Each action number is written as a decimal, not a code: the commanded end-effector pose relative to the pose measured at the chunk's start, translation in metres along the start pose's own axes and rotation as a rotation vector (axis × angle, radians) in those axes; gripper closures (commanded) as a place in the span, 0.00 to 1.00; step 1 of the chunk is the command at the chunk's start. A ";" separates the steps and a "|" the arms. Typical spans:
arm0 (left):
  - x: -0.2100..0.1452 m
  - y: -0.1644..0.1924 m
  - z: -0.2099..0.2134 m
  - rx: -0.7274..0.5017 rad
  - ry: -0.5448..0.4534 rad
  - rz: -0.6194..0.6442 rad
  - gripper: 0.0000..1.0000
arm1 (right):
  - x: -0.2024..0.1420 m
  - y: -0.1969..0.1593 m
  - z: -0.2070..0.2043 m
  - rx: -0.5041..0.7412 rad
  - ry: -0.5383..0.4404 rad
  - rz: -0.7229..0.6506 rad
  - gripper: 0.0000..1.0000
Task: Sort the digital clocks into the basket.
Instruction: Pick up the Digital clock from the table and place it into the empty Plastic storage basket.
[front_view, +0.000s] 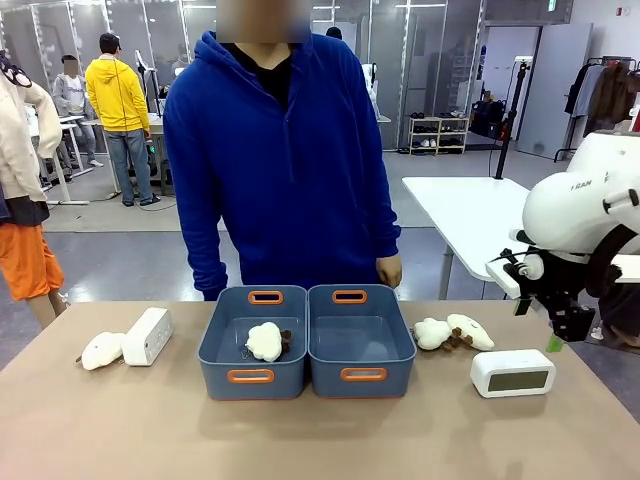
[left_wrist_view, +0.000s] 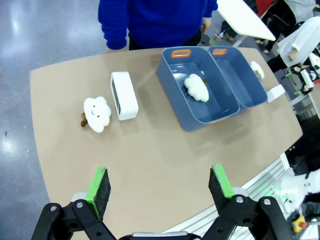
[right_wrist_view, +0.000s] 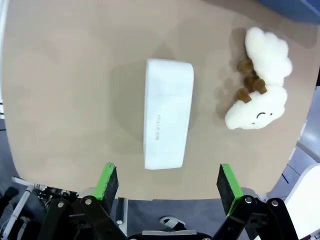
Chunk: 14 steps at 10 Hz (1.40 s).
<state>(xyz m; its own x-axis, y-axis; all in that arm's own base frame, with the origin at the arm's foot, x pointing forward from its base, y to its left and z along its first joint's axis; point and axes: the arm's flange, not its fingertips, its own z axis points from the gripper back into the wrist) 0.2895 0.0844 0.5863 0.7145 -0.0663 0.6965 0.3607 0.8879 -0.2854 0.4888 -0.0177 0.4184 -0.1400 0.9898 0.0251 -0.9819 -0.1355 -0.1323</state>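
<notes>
Right pincer hangs released above the near-right clock, whose grey face the front view shows. Left pincer, also released, overlooks the desk: left clock stands outside the baskets, beside a plush cloud.

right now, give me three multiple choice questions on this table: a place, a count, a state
1. Where is the clock on the robot's right? A) in the person's grip B) on the table, right of the right basket C) on the floor
2. How many clocks lie in the left basket and right basket? A) none B) one C) two
3. How is the right hand? A) open B) shut on a clock C) shut, empty

1 B: it stands on the table. 2 A: only a plush toy lies in the left basket. 3 A: its green pads stand wide apart.
</notes>
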 end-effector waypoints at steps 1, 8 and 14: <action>-0.001 0.001 0.002 0.005 0.012 -0.015 0.00 | -0.002 -0.010 -0.024 -0.001 -0.033 -0.020 0.00; -0.001 0.001 0.002 0.005 0.012 -0.015 0.00 | 0.013 -0.017 -0.102 0.092 -0.065 -0.056 0.00; -0.001 0.001 0.002 0.005 0.012 -0.015 0.00 | 0.009 -0.016 -0.101 0.096 -0.099 -0.123 1.00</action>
<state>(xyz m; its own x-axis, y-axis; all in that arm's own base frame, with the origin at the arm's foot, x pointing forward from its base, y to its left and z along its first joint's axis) 0.2895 0.0844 0.5864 0.7144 -0.0664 0.6966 0.3608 0.8879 -0.2854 0.5141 -0.0051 0.3168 -0.0439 0.9929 0.1103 -0.9989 -0.0416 -0.0235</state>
